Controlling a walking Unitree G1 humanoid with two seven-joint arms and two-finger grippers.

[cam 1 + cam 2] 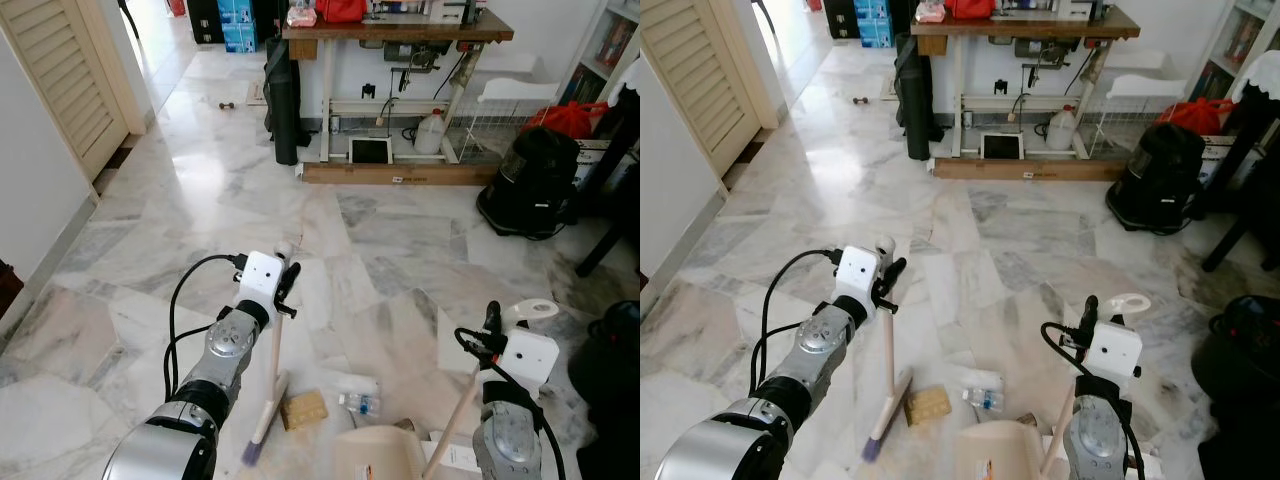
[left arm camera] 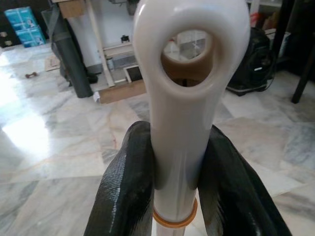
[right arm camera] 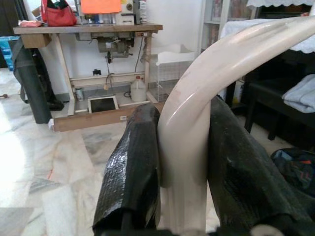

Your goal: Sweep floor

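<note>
L gripper (image 1: pixel 287 290): black fingers (image 2: pixel 129 196) clamped both sides of cream broom handle w/ loop end (image 2: pixel 189 98); purple-bristled broom head (image 1: pixel 262 425) down on grey-white marble floor (image 1: pixel 400 240), touching tan cardboard scrap (image 1: pixel 303 409). Clear plastic bottle (image 1: pixel 358 403) just beside scrap. R gripper (image 1: pixel 493 322): fingers (image 3: pixel 130 172) shut tight around beige curved dustpan handle (image 3: pixel 197 118); beige dustpan (image 1: pixel 375 455) at floor's near edge.

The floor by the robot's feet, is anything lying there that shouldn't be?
Yes: litter. A flattened brown cardboard piece and a crumpled clear plastic bottle lie loose on the marble beside the broom's bristle head, just ahead of the cream dustpan.
</note>
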